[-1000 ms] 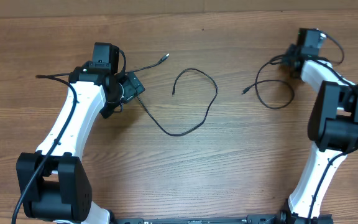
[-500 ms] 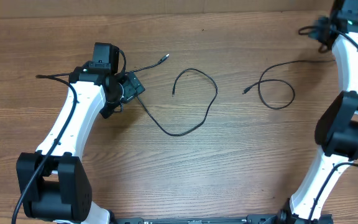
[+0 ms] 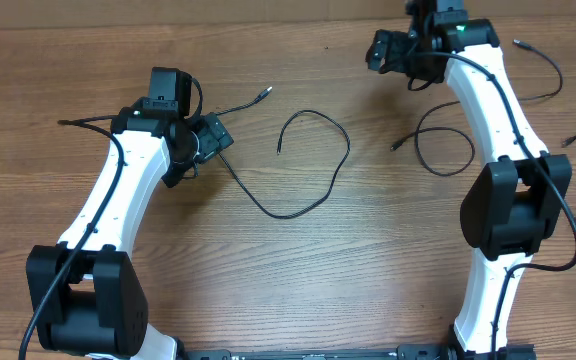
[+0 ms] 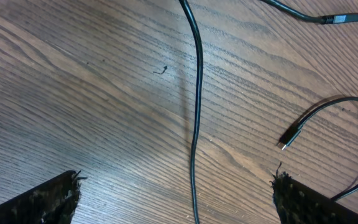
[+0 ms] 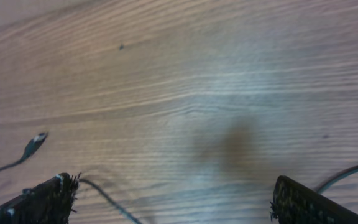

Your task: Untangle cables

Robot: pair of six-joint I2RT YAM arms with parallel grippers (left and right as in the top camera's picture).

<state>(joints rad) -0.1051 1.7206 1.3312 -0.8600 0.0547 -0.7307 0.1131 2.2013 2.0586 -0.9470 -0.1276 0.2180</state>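
Left end effector: the left end effector [image 3: 211,138] is spread wide and grips nothing. It hangs low over the worktop [image 3: 298,290], above part of the middle cable [image 3: 346,150].
Right end effector: the right end effector [image 3: 383,50] is out at the far edge, also wide open, with wood and a stretch of cable between its fingers [image 5: 42,199].
Where the cables lie: all the cables lie flat on the worktop. The middle cable sweeps in an open S at the centre. The silver-tipped cable [image 3: 248,100] runs out from beside the left end effector. The looped cable [image 3: 465,150] curls near the right arm [image 3: 488,95], and the far-right cable [image 3: 553,65] lies beyond it.
Done so far: judging by the layout, most of the work looks finished. The cables lie well apart, and no cable is seen lying across another.
Left to do: the looped cable seems to cross itself and probably wants opening out. Where the middle and silver-tipped cables meet under the left end effector is hidden, so I cannot tell whether they are free of each other.
Overhead only: it shows the whole spread and both arms, but part of the looped cable is covered by the right arm.
Left wrist only: the middle cable [image 4: 194,124] passes on the wood between the open fingers [image 4: 42,202], untouched, its small plug lying off to one side.
Right wrist only: a silver plug end [image 5: 36,142] lies near one finger. It cannot be told which cable it belongs to.
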